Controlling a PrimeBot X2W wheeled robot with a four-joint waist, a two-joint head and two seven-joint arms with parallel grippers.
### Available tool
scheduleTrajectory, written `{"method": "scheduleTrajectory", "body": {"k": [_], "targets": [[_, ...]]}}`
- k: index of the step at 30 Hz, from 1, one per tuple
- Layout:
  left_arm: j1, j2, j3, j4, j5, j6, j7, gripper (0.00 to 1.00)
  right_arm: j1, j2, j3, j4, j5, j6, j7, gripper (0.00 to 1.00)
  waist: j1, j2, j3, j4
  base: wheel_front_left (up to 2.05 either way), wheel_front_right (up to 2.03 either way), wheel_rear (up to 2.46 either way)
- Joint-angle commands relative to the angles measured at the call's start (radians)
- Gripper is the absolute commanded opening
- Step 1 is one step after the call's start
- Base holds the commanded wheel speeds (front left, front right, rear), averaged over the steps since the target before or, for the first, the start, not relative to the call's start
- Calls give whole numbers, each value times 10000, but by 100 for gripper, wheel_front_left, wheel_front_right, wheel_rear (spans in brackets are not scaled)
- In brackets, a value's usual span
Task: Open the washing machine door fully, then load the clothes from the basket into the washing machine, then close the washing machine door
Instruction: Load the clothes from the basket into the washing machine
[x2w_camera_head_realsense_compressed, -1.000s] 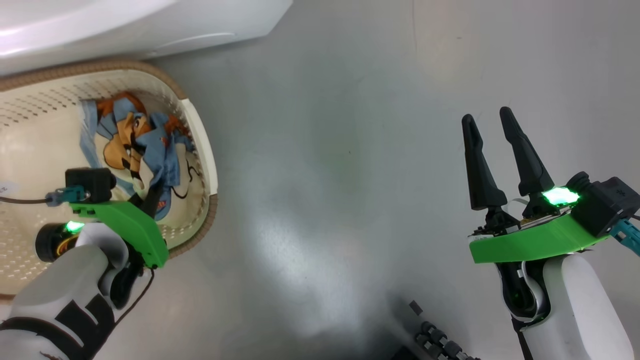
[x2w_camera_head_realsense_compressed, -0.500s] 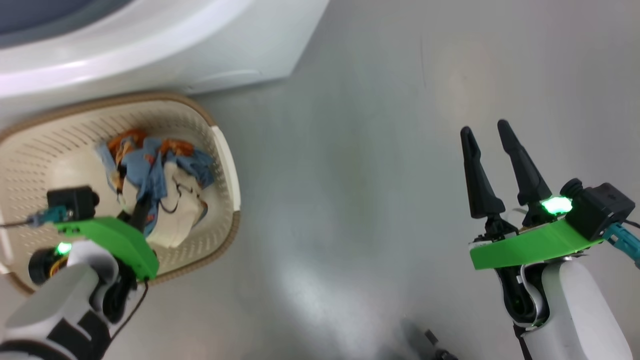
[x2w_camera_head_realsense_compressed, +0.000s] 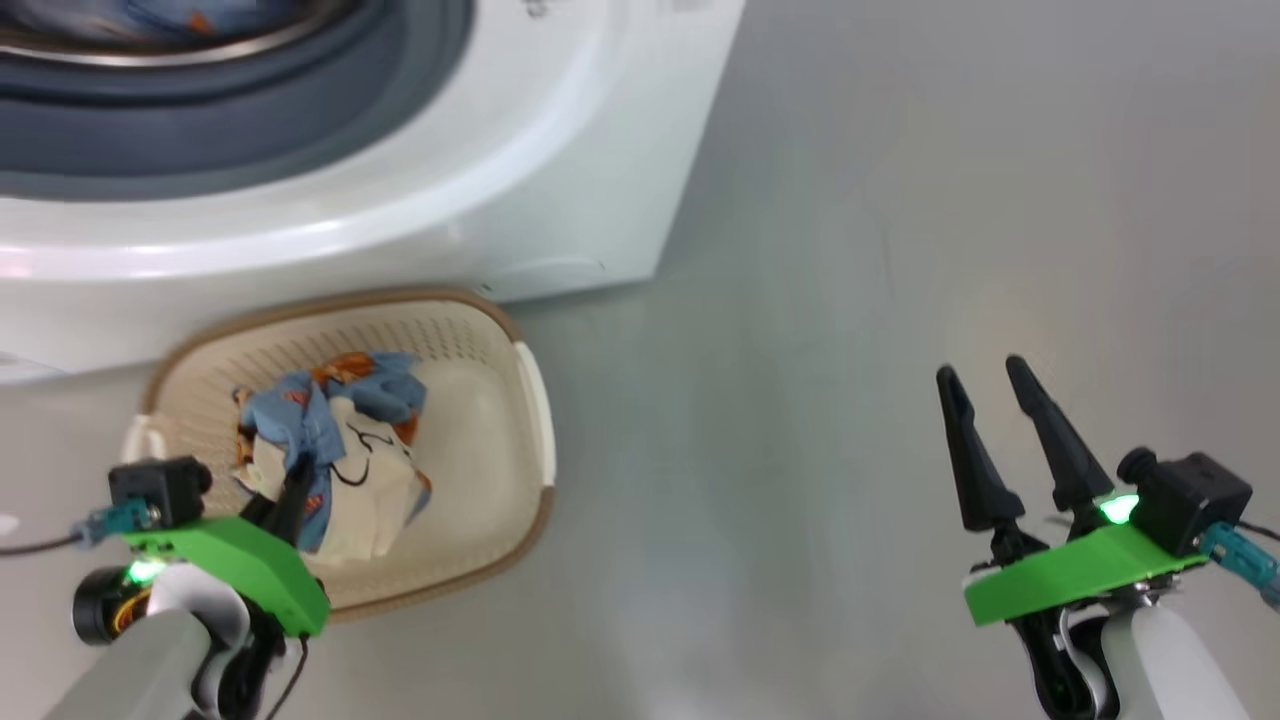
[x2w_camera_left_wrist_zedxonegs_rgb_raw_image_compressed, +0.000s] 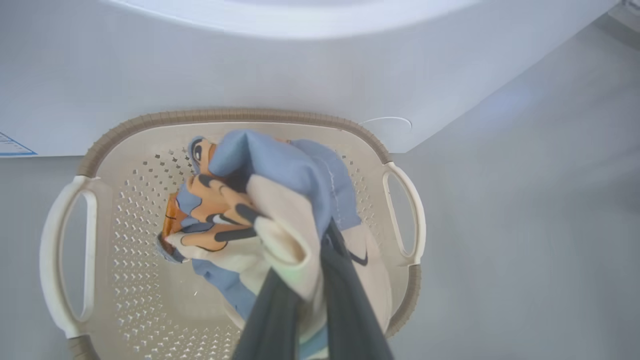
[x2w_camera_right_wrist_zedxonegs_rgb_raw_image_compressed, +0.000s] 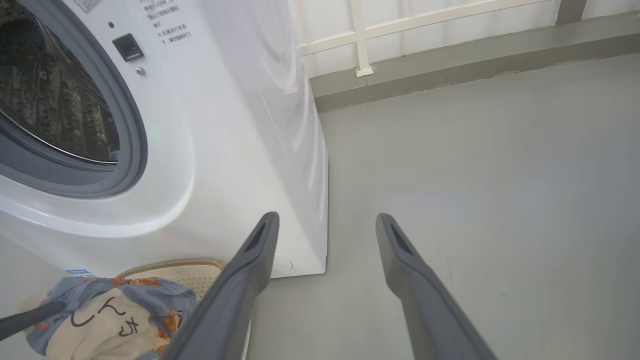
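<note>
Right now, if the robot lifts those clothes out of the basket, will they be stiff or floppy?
Probably floppy: the clothes bunch and droop in soft folds around the left gripper, which is shut on them. Likely light too, since one small pinch seems to carry the bundle. A hanging edge could brush the basket.

Glossy washing machine (x2w_camera_head_realsense_compressed: 560, 200), plastic basket (x2w_camera_head_realsense_compressed: 470, 400) (clothes (x2w_camera_head_realsense_compressed: 300, 425): cloth).
</note>
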Motion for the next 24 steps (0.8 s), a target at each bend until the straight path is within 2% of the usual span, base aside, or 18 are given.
{"method": "scheduleTrajectory", "body": {"k": [1,17,24], "targets": [[344,292,685,-365,470,-16,-66,0,328,-149,216,-146,100,16,-48,100,0,0,-988,698,0,0,0],[2631,-341,3878,-2925,3282,-16,-66,0,1312,-547,-89,-113,223,16,-48,100,0,0,-2430,1534,0,0,0],[3621,-545,4983,-3978,4415,-16,-66,0,1724,-686,-398,-196,244,16,-48,100,0,0,-2839,1802,0,0,0]]}}
